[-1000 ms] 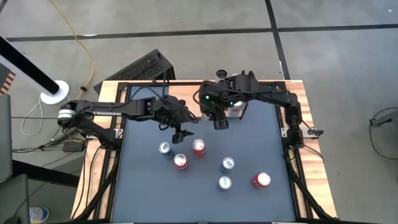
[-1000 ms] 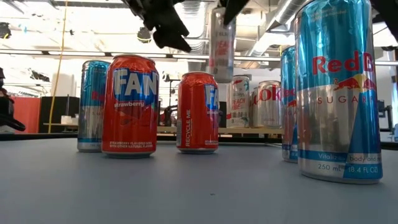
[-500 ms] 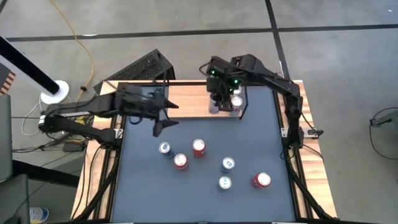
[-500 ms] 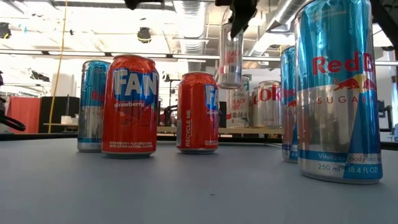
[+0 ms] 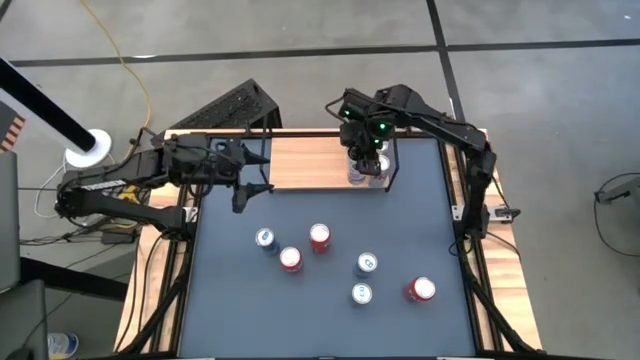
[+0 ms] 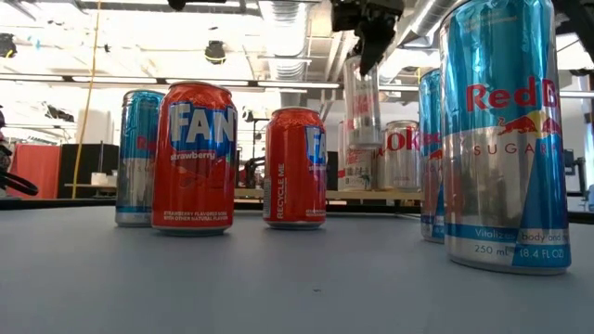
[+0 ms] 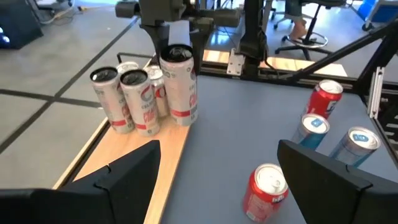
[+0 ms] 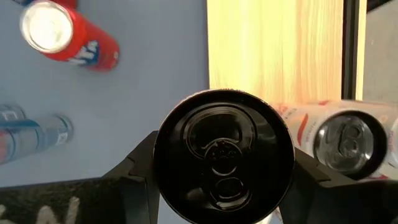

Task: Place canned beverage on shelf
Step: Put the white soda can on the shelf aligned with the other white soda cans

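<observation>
My right gripper (image 5: 362, 150) is shut on a slim white can with red print and a black top (image 8: 224, 155). It holds the can over the right end of the shelf (image 5: 305, 162), a light-wood board with black wire ends, beside the other cans (image 7: 134, 99) standing on the board. My left gripper (image 7: 217, 149) hangs open with nothing between its fingers, above the table's left part (image 5: 243, 197). Red and blue cans (image 5: 319, 236) stand loose on the dark table top. My right gripper pinches the can's upper wall just under the rim (image 8: 160, 158), one finger (image 8: 140, 171) on each side. The fingers come from above and point down. The can hangs upright below them (image 6: 362, 102), its bottom higher than the bottoms of the shelf's cans behind it.
Several loose cans stand mid-table: red ones (image 5: 290, 259) (image 5: 420, 290), blue ones (image 5: 264, 238) (image 5: 366, 263) (image 5: 361, 293). The shelf's left part (image 5: 300, 160) is bare wood. A black frame (image 5: 460, 215) runs along the table's sides.
My right gripper has carried the white can toward the table's far edge and a little right, to the shelf's right end, and lowered it slightly; the can stays upright. My left gripper has drawn back from the loose cans toward the table's left edge and risen, staying open.
</observation>
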